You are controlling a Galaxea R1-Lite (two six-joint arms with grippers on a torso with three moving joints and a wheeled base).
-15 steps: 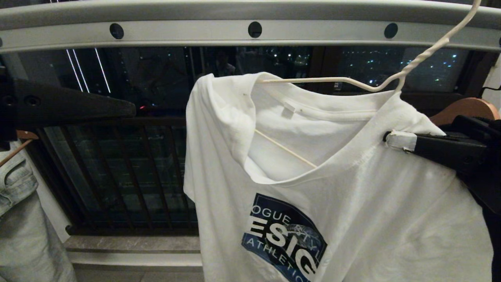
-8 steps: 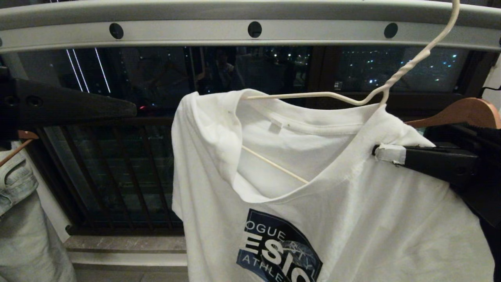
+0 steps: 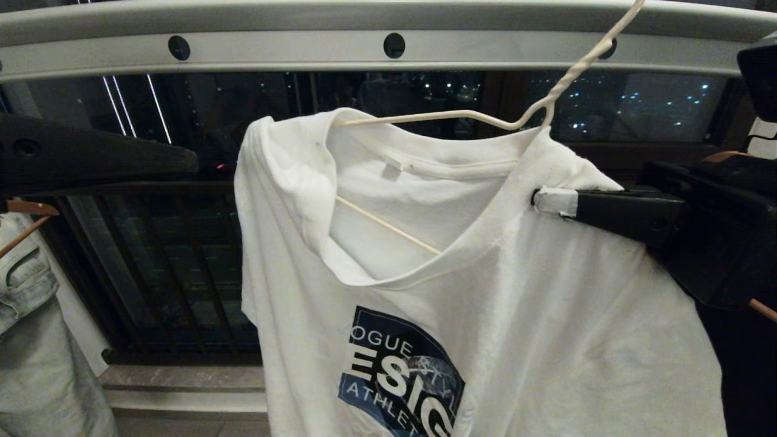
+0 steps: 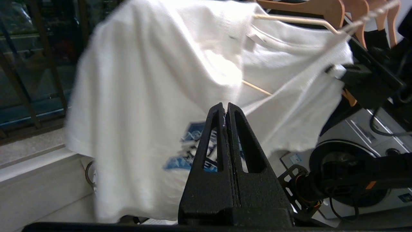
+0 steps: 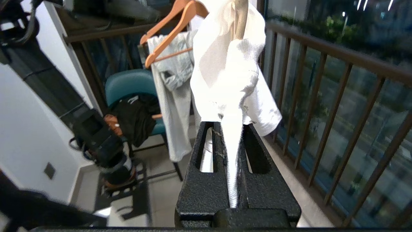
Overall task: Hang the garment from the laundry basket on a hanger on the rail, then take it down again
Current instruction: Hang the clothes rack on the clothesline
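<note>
The garment [image 3: 546,315], a white T-shirt with a dark blue chest print, hangs on the thin white wire hanger [image 3: 546,97]. The hanger's twisted neck rises in front of the rail [image 3: 273,54], and its hook runs off the top of the head view. My right gripper [image 3: 549,200] reaches in from the right and is shut on the garment's shoulder fabric [image 5: 225,64]. At the left my left gripper [image 3: 182,161] is shut and empty, apart from the garment [image 4: 145,80]. The laundry basket is out of view.
The dark brown railing [image 3: 182,261] of vertical bars stands behind the garment. Brown wooden hangers [image 4: 322,6] hang to the right. A pale grey garment [image 3: 36,340] hangs at far left. A teal chair [image 5: 128,83] with black cloth stands on the floor.
My right gripper has carried the garment and hanger leftward along the rail, the hanger's neck now leaning more steeply. The left gripper has stayed where it was.
</note>
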